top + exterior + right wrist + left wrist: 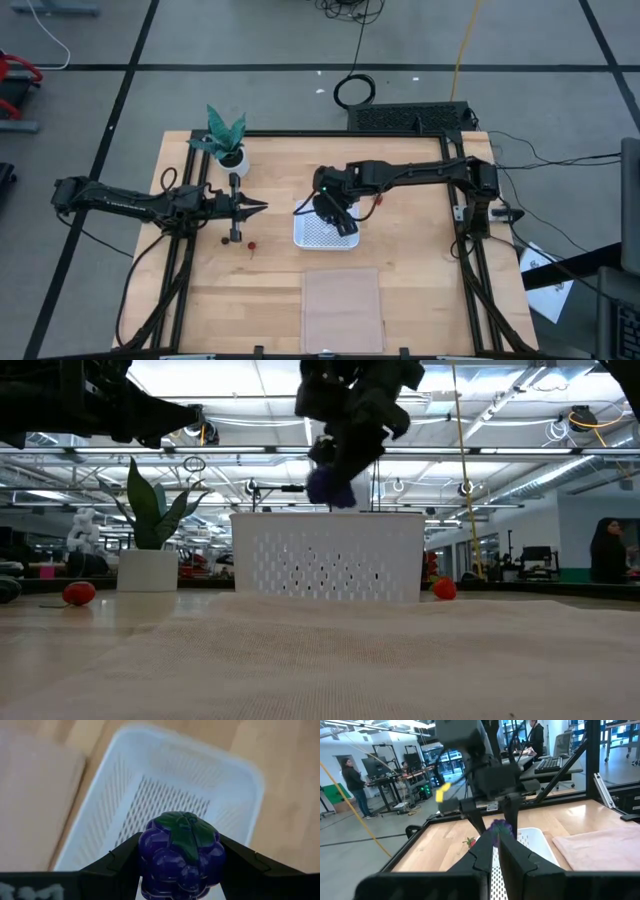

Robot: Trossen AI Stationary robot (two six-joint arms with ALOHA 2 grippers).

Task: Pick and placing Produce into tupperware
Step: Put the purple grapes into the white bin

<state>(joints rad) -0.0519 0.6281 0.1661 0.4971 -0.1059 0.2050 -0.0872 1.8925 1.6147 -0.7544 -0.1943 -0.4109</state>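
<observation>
My right gripper [335, 213] hovers over the white tupperware [325, 234], shut on a purple lumpy grape cluster with a green leaf cap [180, 855]. The low view shows the cluster [330, 485] hanging above the container's perforated wall [328, 555]. A red strawberry piece [252, 243] and a small dark berry [223, 240] lie on the table left of the container, and another red piece [444, 589] lies beyond it. My left gripper [258, 207] waits shut and empty, left of the container, above the table. My right gripper pinches the purple cluster between its two fingers [120, 862], one on each of its opposite sides [147, 850]. The fingers come from above, pointing down. The cluster is lifted clear, leaf cap toward the wrist, over the container's open top [170, 795].
A green potted plant [228, 140] stands at the table's far left. A flat pinkish-beige cloth [342, 305] lies near the front edge, in front of the container. Bare wood [420, 260] lies right of the container. People stand in the room beyond.
</observation>
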